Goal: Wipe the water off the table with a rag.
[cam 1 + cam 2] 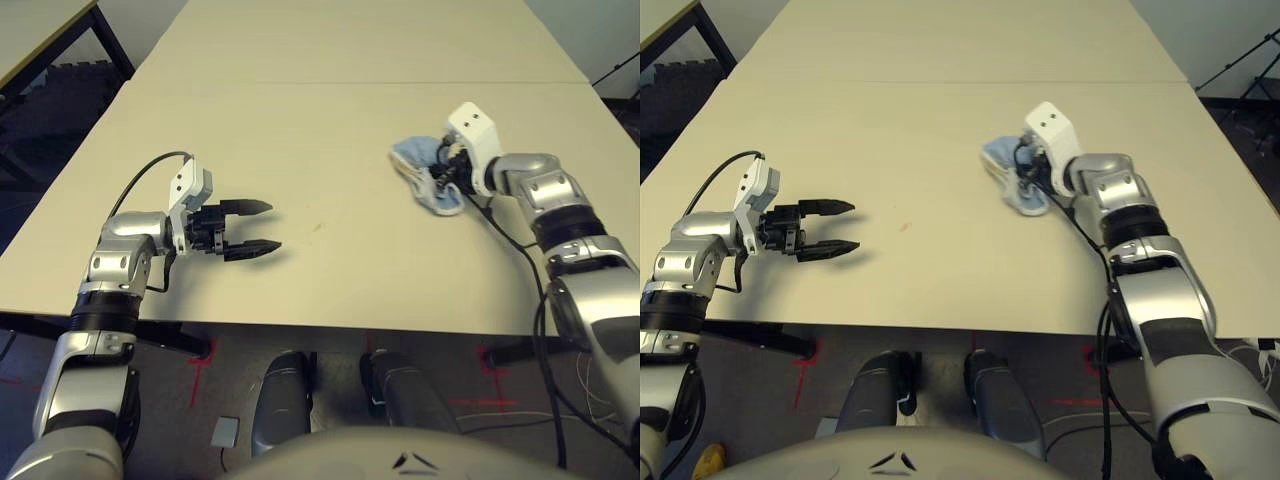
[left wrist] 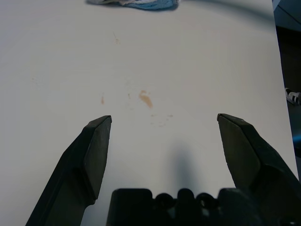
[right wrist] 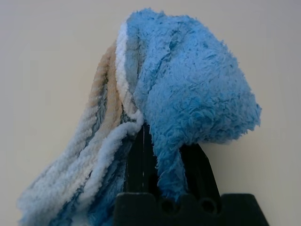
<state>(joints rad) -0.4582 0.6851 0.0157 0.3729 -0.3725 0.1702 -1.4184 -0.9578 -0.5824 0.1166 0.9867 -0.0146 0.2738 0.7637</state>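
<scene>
We see the left tool [image 1: 262,231] above the desk [image 1: 330,290] at about nine o'clock — its two fingers stand wide apart, nothing between them. Just beyond its fingertips, near the centre, there are small amber-brown drops of water [image 2: 146,99]. Farther, at about one o'clock, the right tool [image 1: 447,175] is clamped on the blue rag [image 1: 415,160] — bunched, with whitish edge, and lying on the desk.

Grey floor [image 1: 340,400] with red tape marks [image 1: 196,372], smaller beige table [image 1: 35,30] at left.
</scene>
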